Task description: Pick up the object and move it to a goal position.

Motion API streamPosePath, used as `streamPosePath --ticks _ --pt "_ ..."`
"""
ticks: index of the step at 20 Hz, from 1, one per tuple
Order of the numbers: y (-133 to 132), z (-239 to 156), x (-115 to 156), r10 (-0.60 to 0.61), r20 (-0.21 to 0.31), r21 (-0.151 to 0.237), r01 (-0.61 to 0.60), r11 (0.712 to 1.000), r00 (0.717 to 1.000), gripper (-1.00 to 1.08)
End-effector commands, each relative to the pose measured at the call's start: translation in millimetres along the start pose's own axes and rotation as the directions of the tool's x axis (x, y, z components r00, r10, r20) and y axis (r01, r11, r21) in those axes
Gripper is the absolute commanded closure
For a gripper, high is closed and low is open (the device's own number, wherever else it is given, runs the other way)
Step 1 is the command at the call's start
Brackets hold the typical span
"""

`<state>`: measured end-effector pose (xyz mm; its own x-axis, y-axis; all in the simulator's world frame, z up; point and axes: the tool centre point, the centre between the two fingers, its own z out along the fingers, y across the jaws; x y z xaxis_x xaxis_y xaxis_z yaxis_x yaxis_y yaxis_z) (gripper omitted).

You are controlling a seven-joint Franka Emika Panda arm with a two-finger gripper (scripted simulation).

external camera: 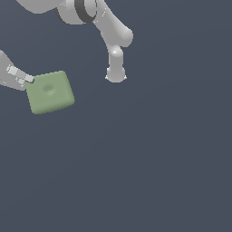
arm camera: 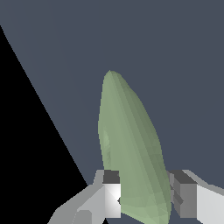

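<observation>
The object is a pale sage-green flat, square slab with rounded edges and a faint dimple on its face, at the exterior view's left. My gripper (external camera: 26, 80) reaches in from the left edge and holds the slab at its upper left corner. In the wrist view the slab (arm camera: 131, 148) stands between my two fingers, seen edge-on and foreshortened. The gripper (arm camera: 146, 197) is shut on it, with one finger pad (arm camera: 112, 192) pressed on one side and the other on the opposite side. Most of the hand is out of the exterior view.
The arm's links (external camera: 115, 50) hang in from the top of the exterior view over a plain dark grey-blue floor (external camera: 149, 163). In the wrist view the floor ends along a diagonal edge, with a black void (arm camera: 26, 166) beyond it.
</observation>
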<state>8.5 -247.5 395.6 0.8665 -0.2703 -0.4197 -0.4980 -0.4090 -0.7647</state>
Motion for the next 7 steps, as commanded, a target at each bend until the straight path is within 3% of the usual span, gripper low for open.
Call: streamPosePath --ticks 1,7 --pt "-1.5 -2.8 -0.2 -0.001 0.0 0.001 0.001 1.0 1.0 1.08" --pt "-2.6 -4.7 0.0 -0.001 0.001 0.001 0.001 1.0 1.0 1.08"
